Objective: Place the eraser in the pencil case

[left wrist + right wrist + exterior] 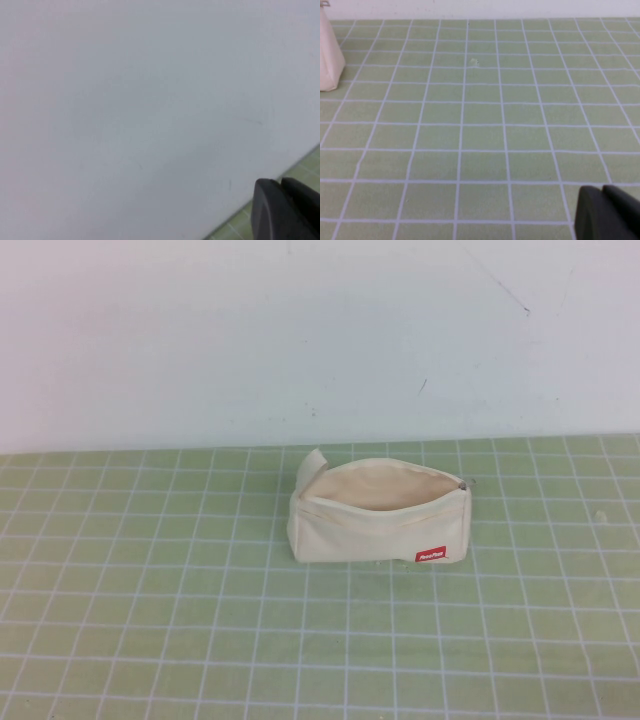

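Note:
The cream-white pencil case (375, 512) lies on the green grid mat near the middle of the high view. Its zip is open, and its red tag (431, 554) faces me. One end of it also shows in the right wrist view (329, 55). The eraser shows in no view. Neither arm appears in the high view. My left gripper (281, 187) is shut and empty and faces the white wall. My right gripper (602, 192) is shut and empty above bare mat, well away from the case.
The green mat with white grid lines (150, 620) covers the table. A white wall (300, 340) stands behind it. A small speck (474, 61) lies on the mat in the right wrist view.

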Controlling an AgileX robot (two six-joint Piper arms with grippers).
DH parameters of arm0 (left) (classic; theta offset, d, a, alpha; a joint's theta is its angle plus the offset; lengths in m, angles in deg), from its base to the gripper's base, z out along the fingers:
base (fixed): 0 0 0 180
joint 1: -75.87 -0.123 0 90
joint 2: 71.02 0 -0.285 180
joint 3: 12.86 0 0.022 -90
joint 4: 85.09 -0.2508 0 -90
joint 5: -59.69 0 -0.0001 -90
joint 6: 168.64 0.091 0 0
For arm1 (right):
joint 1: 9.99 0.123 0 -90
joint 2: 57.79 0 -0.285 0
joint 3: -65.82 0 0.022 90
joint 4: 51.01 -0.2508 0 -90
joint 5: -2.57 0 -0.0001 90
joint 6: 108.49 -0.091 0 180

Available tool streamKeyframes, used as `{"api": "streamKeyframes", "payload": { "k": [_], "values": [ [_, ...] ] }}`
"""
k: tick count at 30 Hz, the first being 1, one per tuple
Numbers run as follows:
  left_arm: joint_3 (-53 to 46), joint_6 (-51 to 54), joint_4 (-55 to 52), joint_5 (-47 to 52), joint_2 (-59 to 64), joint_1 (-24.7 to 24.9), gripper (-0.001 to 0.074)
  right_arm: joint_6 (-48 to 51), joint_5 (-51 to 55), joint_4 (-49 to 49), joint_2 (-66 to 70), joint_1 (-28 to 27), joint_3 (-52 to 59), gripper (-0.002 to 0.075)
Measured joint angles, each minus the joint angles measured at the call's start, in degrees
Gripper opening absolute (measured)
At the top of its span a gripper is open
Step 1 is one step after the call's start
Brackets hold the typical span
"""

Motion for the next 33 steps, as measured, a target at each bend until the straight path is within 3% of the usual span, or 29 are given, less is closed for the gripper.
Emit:
{"api": "streamKeyframes", "payload": {
  "k": [9, 17, 20, 28, 33],
  "values": [
    [-27.7, -1.0, 4.1, -1.8, -19.5, 0.0, 0.0, 0.0, 0.0, 0.0, 0.0, 0.0, 0.0, -0.0001],
    [-42.1, -2.2, 7.8, 0.4, -24.2, 0.0, 0.0, 0.0, 0.0, 0.0, 0.0, 0.0, 0.0, -0.0001],
    [-49.9, -4.4, 8.5, -2.9, -26.6, -0.7, 0.0, 0.0, 0.0, 0.0, 0.0, 0.0, 0.0, -0.0001],
    [-72.6, -6.2, 11.9, -24.8, -42.7, -13.7, 0.0, 0.0, 0.0, 0.0, 0.0, 0.0, 0.0, -0.0001],
    [-82.0, -7.5, 13.5, -28.7, -53.7, -24.6, -0.0001, 0.0, 0.0, 0.0, 0.0, 0.0, 0.0, -0.0001]
  ]
}}
